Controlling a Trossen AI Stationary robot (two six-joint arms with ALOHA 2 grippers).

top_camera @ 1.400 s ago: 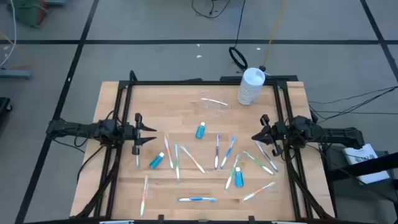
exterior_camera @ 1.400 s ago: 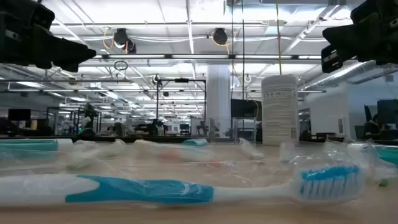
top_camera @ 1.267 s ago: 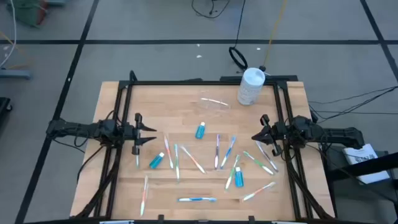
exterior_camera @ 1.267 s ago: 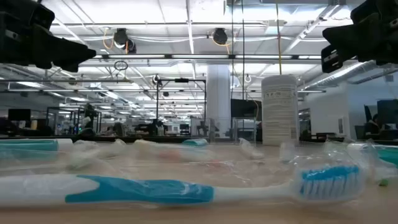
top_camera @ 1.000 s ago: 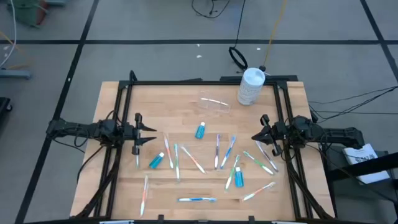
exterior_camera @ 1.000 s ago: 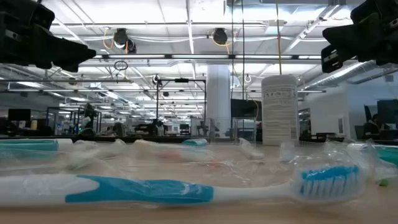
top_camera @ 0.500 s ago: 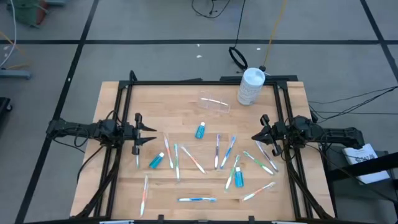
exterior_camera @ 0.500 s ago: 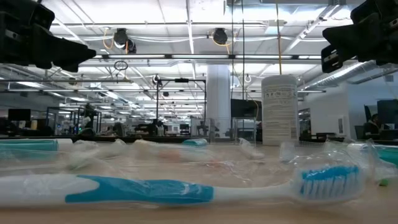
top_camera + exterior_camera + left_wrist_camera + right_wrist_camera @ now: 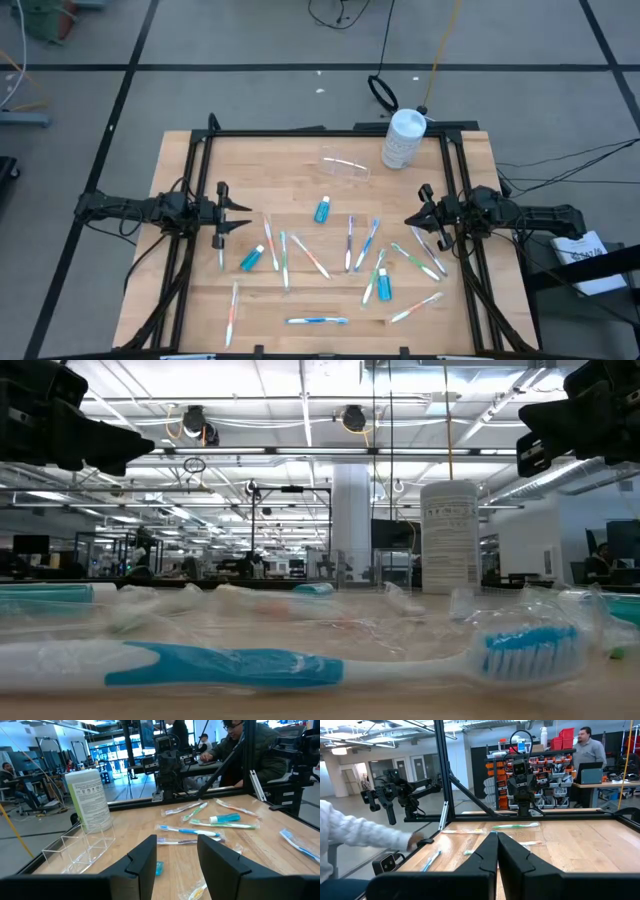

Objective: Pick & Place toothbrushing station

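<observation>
The clear plastic holder (image 9: 345,166) lies on the table at the far middle, apart from both grippers; it also shows in the left wrist view (image 9: 80,847). Several pastel toothbrushes (image 9: 350,245) and three blue toothpaste tubes, one of them (image 9: 321,210) in the middle, lie flat and scattered over the wood. A blue-handled brush (image 9: 250,665) lies nearest the front edge. My left gripper (image 9: 237,214) hovers open at the table's left side, empty. My right gripper (image 9: 410,222) hovers shut at the right side, empty.
A white round bottle (image 9: 404,138) stands at the far right, next to the holder. A black frame (image 9: 320,132) runs around the table. A person's white sleeve (image 9: 360,837) shows beyond the table's front edge, and people sit beyond its right side (image 9: 240,745).
</observation>
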